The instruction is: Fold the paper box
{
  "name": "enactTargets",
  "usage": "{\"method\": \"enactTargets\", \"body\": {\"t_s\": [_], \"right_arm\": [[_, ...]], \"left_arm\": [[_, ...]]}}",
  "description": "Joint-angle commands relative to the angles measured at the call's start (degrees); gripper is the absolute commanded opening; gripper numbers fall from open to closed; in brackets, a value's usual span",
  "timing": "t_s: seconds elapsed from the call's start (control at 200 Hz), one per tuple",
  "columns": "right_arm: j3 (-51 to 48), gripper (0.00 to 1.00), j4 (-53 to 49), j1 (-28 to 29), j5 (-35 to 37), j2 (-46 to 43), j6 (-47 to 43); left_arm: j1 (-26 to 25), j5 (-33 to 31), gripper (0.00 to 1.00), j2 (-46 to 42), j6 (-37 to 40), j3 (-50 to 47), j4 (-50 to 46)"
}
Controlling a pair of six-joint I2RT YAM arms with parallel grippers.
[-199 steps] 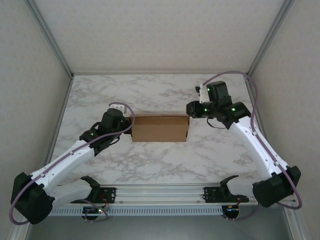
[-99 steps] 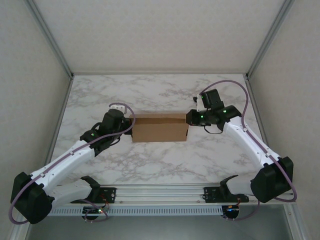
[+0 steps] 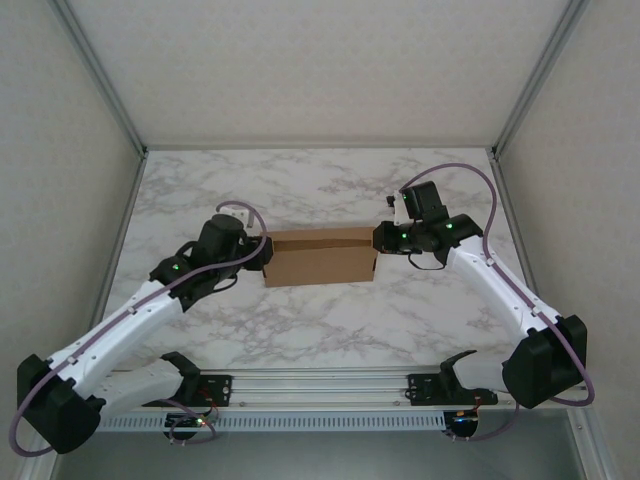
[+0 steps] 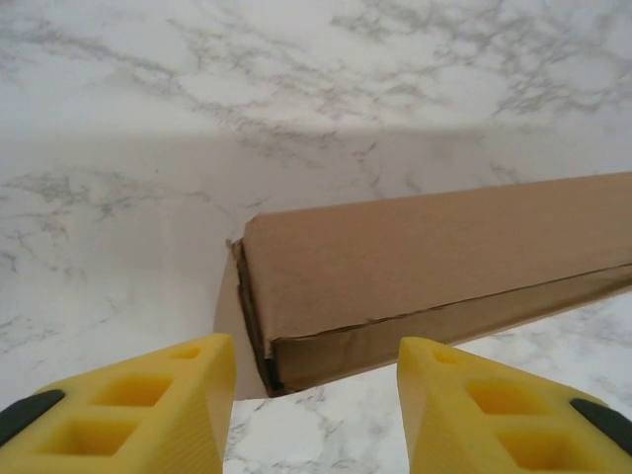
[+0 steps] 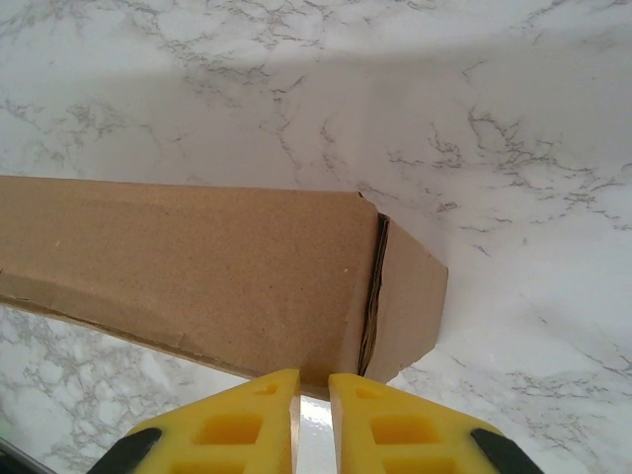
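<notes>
1. Finding the plain brown, shallow rectangular cardboard box (image 3: 320,257) lying closed near the middle of the white marbled surface (image 3: 330,320), sitting in the same spot as a second ago.
2. Flanking it at both ends: the left gripper (image 3: 262,250) at its left end, the right gripper (image 3: 378,238) at its right end.
3. Spreading the left yellow fingers (image 4: 148,405) wide apart, released after being clenched half a second ago. Framing the box's near end between them in the left wrist view, apart from the cardboard.
4. Swinging the left arm's elbow a little outward compared with the earlier frames.
5. Keeping the right yellow fingers (image 5: 237,425) drawn nearly together, with only a thin slit between them. Meeting the box's lower edge with the tips, just beside its end flap; not showing whether any cardboard is pinched.
6. Sitting closer to the box's right end with the right gripper than a second ago, and barely differing from half a second ago.
</notes>
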Motion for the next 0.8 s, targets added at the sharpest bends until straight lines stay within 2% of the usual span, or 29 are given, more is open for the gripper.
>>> {"method": "enactTargets", "body": {"t_s": [0.0,0.125,0.225,0.476,0.796], "right_arm": [[0.05,0.17,-3.67,-0.27,1.42,0.28,0.78],[-0.35,0.17,-3.9,-0.29,1.32,0.01,0.84],[-0.4,0.17,-3.99,-0.3,1.27,-0.12,0.82],[-0.73,0.17,-4.34,-0.28,1.51,-0.43,0.63],[-1.67,0.17,-4.25,-0.26,1.07,-0.74,0.46]], "left_arm": [[-0.4,2.04,0.47,-1.61,0.45,2.78,-4.05],[-0.31,3.27,0.44,-2.65,0.33,3.87,-4.88],[0.33,1.6,0.43,-3.47,-1.62,3.97,-3.44],[3.8,0.66,0.51,1.86,-4.32,2.1,1.42],[4.88,2.04,0.5,4.14,-8.33,-8.24,9.61]]}}
